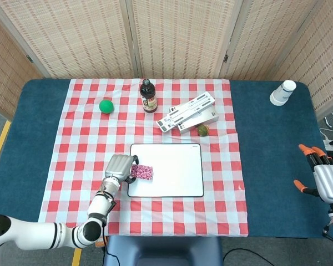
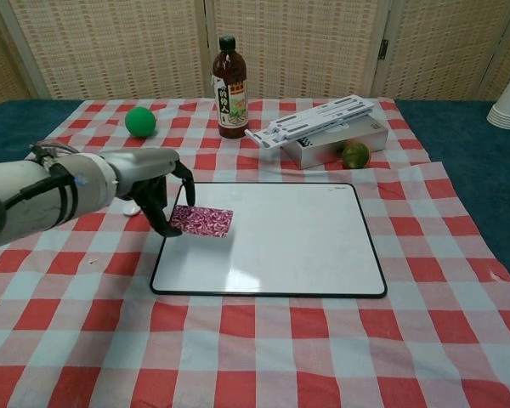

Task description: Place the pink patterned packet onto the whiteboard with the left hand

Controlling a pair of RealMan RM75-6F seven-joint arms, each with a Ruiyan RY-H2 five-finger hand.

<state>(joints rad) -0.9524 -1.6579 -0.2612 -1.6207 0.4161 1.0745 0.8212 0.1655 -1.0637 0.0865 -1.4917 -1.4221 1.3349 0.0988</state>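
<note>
We see the long desk [image 1: 266, 155] under dark blue cloth, with a red-and-white checked tablecloth [image 2: 263, 348] spread over its middle as the work surface. On that lies the flat white rectangular whiteboard with a dark rim [image 2: 280, 238], set square and near the front, which we judge puts it within easy reach of the left arm. The left hand [image 2: 157, 194] comes in from the left, its dark fingers [image 2: 163, 223] pinching the left end of the pink patterned packet [image 2: 202, 220], so the packet's free end hangs over the board's left part. We cannot tell whether it already touches the surface or is just above it. The right hand [image 1: 326, 183] waits well apart at the desk's right edge, orange-tipped fingers spread and empty, partly cut off by the frame.
</note>
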